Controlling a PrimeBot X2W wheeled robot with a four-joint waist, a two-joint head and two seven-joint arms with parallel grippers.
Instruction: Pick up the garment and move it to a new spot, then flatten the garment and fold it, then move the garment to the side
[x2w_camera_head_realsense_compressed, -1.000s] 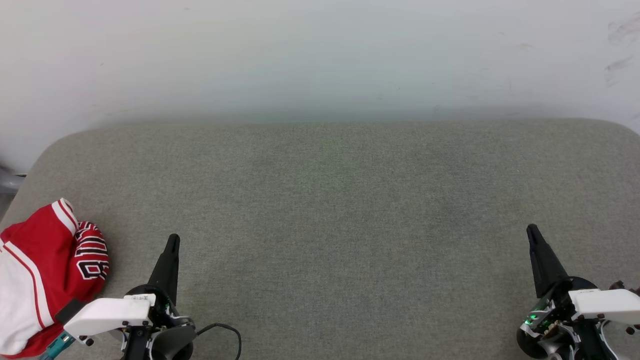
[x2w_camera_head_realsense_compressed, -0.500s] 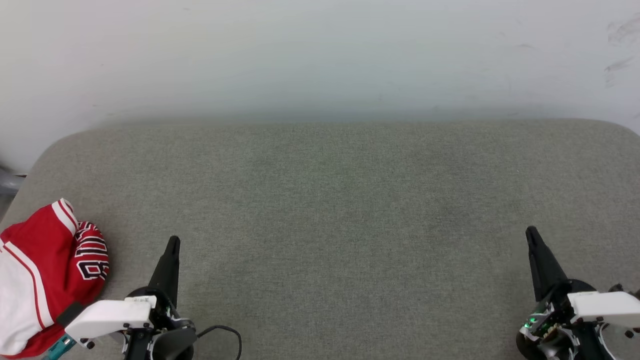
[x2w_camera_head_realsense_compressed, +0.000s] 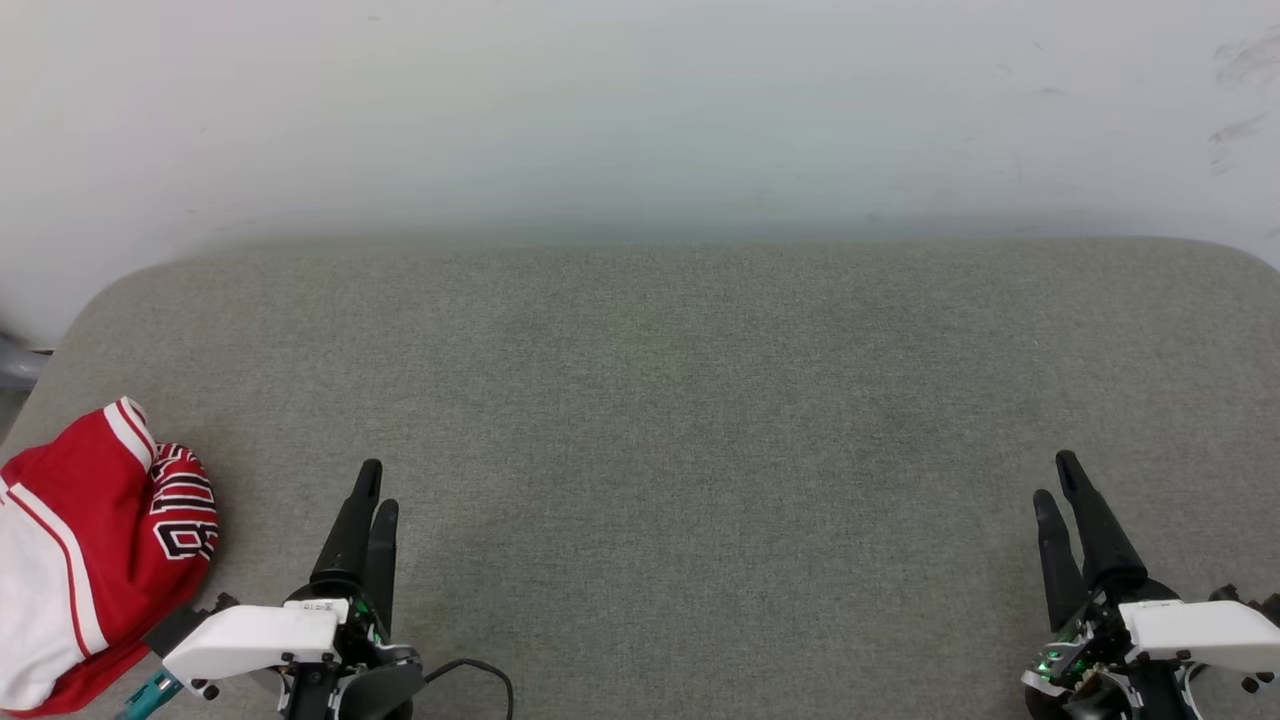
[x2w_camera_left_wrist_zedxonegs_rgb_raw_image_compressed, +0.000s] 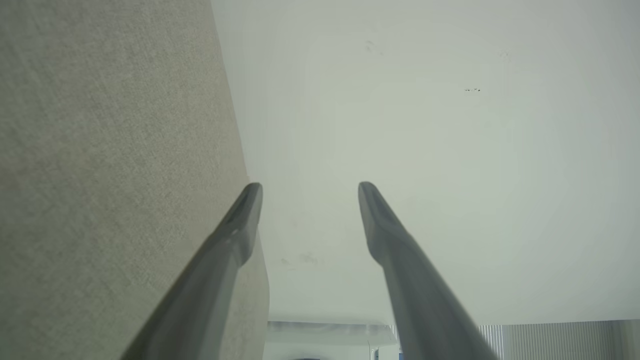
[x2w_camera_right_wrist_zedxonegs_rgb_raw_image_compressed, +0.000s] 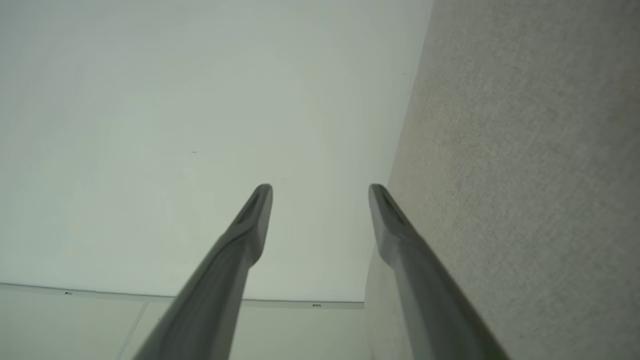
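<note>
At the near left edge of the grey padded surface (x2w_camera_head_realsense_compressed: 640, 400) the garment (x2w_camera_head_realsense_compressed: 90, 560) lies bunched where it was, while the left gripper (x2w_camera_head_realsense_compressed: 380, 485) beside it and the right gripper (x2w_camera_head_realsense_compressed: 1053, 476) well apart, both pinched together a moment ago, now stand spread and empty

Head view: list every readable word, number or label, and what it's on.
Shirt: black white-outlined lettering, sideways and crumpled; no character reads for certain.
Sticker by the left arm's white cover: too small to read.
</note>
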